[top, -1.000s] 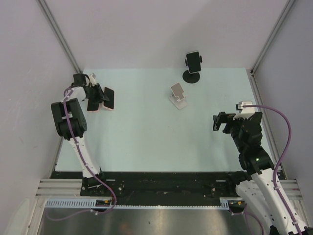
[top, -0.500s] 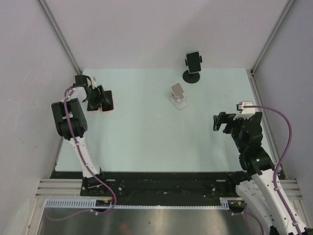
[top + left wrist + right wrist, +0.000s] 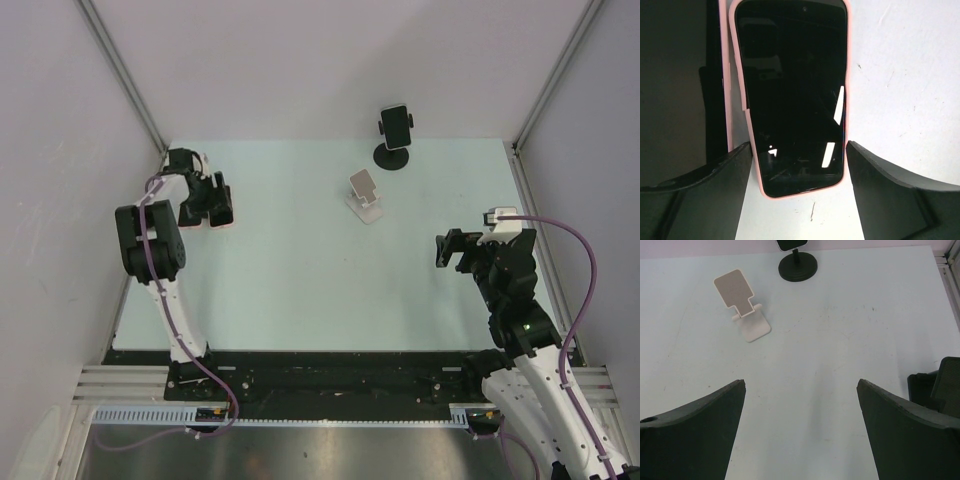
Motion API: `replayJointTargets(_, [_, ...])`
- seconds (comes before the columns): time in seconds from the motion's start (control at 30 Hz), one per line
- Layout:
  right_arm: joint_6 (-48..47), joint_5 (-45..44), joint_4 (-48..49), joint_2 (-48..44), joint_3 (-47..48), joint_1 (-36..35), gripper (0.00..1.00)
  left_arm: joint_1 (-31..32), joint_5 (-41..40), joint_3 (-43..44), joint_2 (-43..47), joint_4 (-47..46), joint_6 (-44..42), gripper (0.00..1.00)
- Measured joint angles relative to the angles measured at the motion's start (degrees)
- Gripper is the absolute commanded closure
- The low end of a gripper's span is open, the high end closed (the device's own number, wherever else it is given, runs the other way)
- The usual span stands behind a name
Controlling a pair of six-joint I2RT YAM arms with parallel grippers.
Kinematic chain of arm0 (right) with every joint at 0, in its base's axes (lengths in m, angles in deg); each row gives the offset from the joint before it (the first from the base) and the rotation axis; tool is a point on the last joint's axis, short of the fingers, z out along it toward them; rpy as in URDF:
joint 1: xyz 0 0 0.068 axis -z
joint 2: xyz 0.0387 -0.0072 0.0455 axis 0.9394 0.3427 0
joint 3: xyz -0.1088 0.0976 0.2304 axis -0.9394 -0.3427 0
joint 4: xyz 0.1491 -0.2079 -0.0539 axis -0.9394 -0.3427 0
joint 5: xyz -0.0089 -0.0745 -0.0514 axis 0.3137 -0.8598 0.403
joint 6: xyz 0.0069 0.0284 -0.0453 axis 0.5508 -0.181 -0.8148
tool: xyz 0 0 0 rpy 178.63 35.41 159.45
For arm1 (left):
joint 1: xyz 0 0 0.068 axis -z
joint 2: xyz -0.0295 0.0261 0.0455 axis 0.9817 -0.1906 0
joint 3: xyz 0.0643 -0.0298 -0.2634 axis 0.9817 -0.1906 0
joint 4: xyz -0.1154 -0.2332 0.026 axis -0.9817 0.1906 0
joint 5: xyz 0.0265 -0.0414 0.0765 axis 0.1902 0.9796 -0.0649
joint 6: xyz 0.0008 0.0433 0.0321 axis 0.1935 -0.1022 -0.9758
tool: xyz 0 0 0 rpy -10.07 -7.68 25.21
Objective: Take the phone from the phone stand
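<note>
A phone in a pink case [image 3: 792, 95] lies flat on the table, screen up, at the far left [image 3: 221, 208]. My left gripper [image 3: 798, 146] stands open, one finger on either side of the phone's near end, and grips nothing. From above, the left gripper [image 3: 205, 195] sits low beside the left wall. Another phone [image 3: 396, 124] rests on the black phone stand [image 3: 392, 155] at the back. The white phone stand [image 3: 365, 195] is bare. My right gripper [image 3: 450, 250] hovers open over the right side, with nothing between its fingers [image 3: 715, 420].
A second pink edge [image 3: 724, 75] runs along the left of the lying phone, with dark shapes beyond it. The right wrist view shows the white stand [image 3: 747, 315] and the black stand's base [image 3: 797, 265] ahead. Walls close in on three sides.
My left gripper has opened and let go of the pink-cased phone, which now lies on the table. The left wrist has shifted slightly. The right arm has not moved.
</note>
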Motion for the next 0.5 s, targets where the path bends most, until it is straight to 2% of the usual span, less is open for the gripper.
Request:
replayJointTargets(0.1, [0.00,0.00,0.00,0.04,0.00,0.00,0.01,0.96,-2.36,0.11,0.00,0.07,-0.70,0.17])
replayJointTargets(0.4, [0.00,0.02,0.00,0.07,0.00,0.00,0.01,2.97,-8.15,0.17,0.52,0.39,-1.36,0.02])
replayJointTargets(0.5, [0.00,0.11,0.00,0.11,-0.02,0.00,0.01,4.48,-11.63,-0.02,2.21,0.66,-1.70,0.02])
